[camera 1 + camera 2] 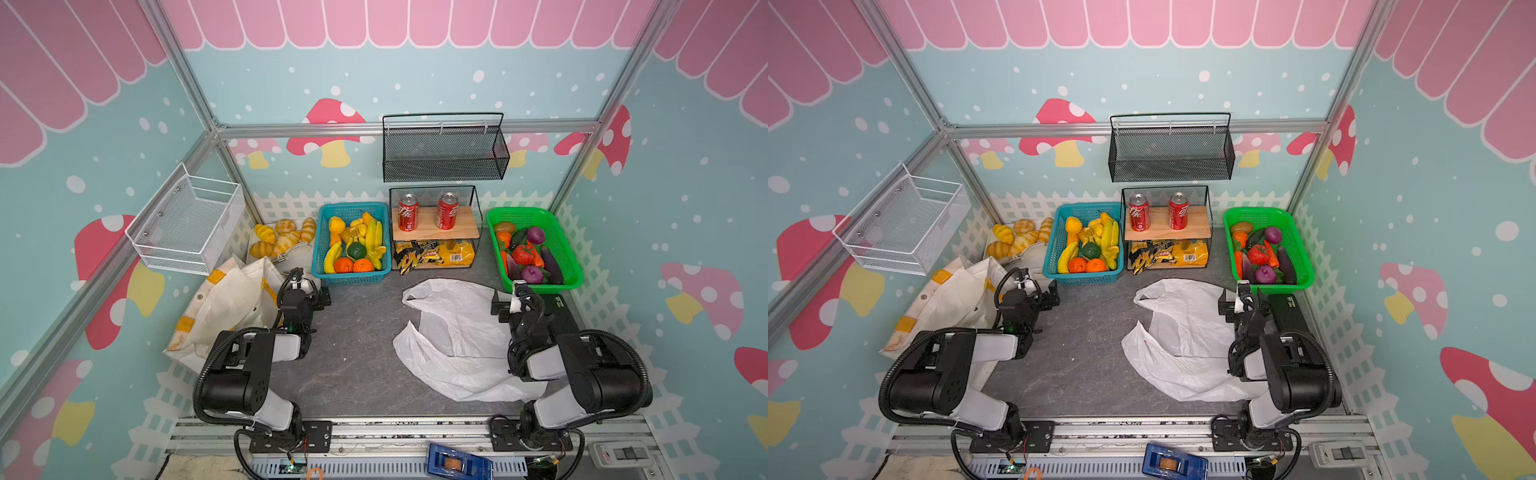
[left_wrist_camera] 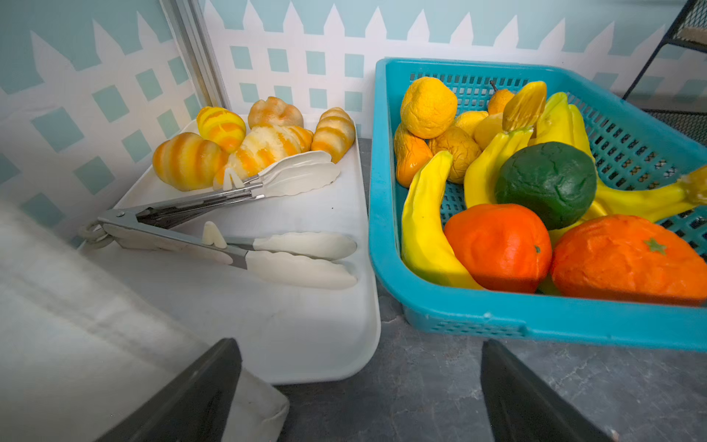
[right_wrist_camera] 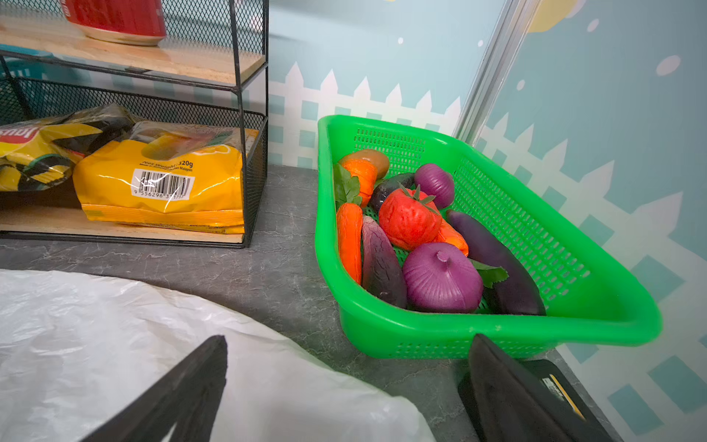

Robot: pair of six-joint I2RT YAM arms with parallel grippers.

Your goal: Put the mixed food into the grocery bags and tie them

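Two snack packets, one orange-yellow (image 3: 164, 180) and one black-and-yellow (image 3: 42, 153), lie on the lower shelf of a black wire rack (image 1: 434, 232). Toy vegetables, among them a carrot (image 3: 350, 241), an eggplant (image 3: 493, 260) and a tomato (image 3: 407, 220), fill a green basket (image 1: 559, 245). The cream tote (image 1: 226, 307) slumps at the left. The white plastic bag (image 1: 453, 340) lies flat on the right half of the table. My left gripper (image 2: 359, 344) is open beside the tote, holding nothing. Between the plastic bag's edge and the green basket, my right gripper (image 3: 348, 340) is open and empty.
A blue basket (image 2: 386, 214) holds bananas and oranges. A white tray (image 2: 290, 336) carries bread rolls and two tongs. Two red cans (image 1: 428, 212) stand on the rack's upper shelf. A black box (image 1: 557, 307) lies by the right arm. Wire baskets hang on the walls.
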